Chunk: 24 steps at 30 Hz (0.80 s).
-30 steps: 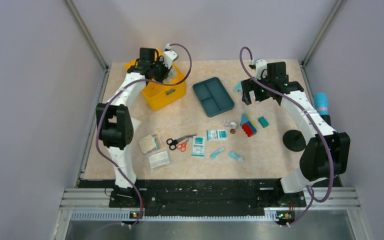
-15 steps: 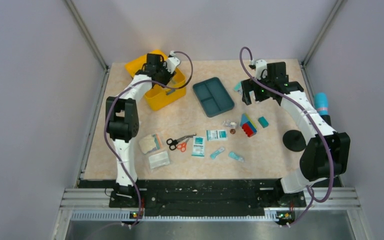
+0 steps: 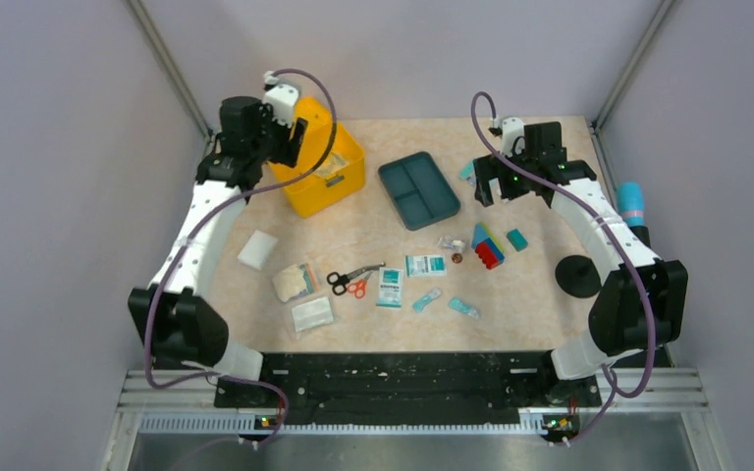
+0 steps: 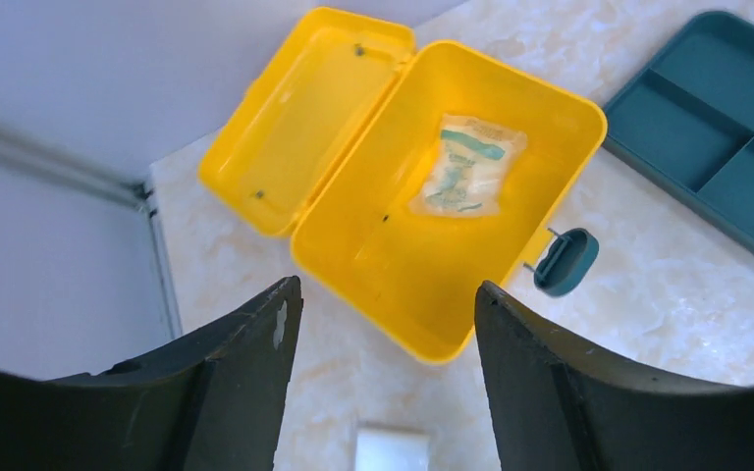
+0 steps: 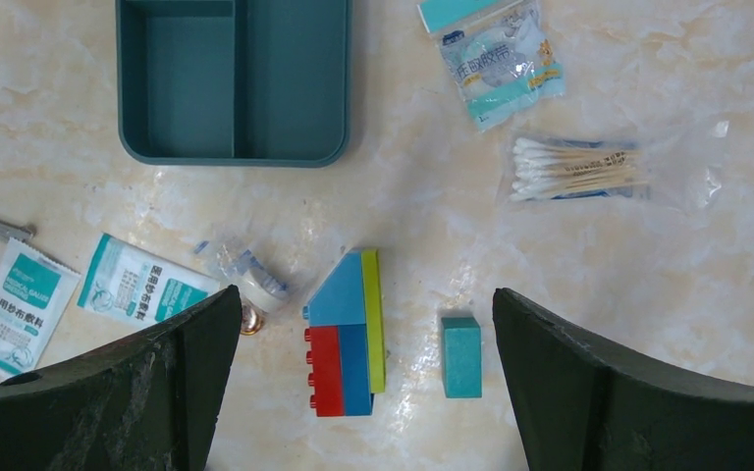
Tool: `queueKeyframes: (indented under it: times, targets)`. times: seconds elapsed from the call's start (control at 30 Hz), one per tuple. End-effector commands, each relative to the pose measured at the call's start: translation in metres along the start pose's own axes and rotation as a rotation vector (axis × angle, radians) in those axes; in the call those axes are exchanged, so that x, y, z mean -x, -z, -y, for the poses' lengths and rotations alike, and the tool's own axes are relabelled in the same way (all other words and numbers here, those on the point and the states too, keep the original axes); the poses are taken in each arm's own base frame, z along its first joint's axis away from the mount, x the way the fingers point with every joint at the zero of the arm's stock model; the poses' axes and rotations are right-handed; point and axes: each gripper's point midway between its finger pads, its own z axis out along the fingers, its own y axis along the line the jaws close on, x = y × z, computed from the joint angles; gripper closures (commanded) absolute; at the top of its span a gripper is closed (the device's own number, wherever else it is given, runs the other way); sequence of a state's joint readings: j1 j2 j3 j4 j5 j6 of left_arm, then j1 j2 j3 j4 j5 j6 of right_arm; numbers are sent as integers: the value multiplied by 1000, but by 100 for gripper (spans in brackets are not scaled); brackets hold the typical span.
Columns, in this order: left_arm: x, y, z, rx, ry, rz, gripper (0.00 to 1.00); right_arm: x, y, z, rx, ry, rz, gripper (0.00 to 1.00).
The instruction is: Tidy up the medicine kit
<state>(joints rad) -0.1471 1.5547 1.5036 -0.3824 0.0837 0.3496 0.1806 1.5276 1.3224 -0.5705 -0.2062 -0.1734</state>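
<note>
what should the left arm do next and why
Probably swing the left end effector down to the white pad nearest it: it hangs open and empty over the open medicine kit, which holds only one packet.

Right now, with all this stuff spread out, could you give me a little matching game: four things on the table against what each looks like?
Things:
1. medicine kit
2. compartment tray
3. cotton swabs
4. block stack

Descriptions:
A. lying in a clear bag
B. lid swung open, one packet inside
C. dark teal, divided into sections
D. red, blue and green, next to a small teal block

Pairs: 1-B, 2-C, 3-A, 4-D.
</note>
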Motion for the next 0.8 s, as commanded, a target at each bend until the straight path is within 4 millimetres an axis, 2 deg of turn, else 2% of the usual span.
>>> queueKeyframes:
  times: [0.0, 0.1, 0.23, 0.3, 0.37, 0.53, 0.7, 0.77]
  targets:
    - [-70, 39, -5, 68, 258, -246, 31, 15, 10, -13, 46, -5, 54, 4]
    - [-128, 58, -3, 56, 293, -413, 34, 19, 8, -21, 90, -15, 65, 4]
    - [-186, 65, -25, 75, 210, -480, 34, 18, 3, -19, 88, -25, 62, 4]
    - [-204, 63, -28, 12, 227, -511, 34, 18, 3, -19, 88, -27, 60, 4]
    - [-208, 63, -26, -109, 263, -534, 37, 18, 3, -20, 91, -28, 61, 4]
    - [-246, 46, -39, -187, 374, -667, 44, 16, 3, -25, 116, -41, 58, 4]
    - [-273, 28, -49, -240, 360, -720, 48, 15, 2, -25, 116, -43, 49, 4]
    - [-282, 23, -52, -265, 361, -738, 52, 13, 4, -22, 101, -37, 46, 4]
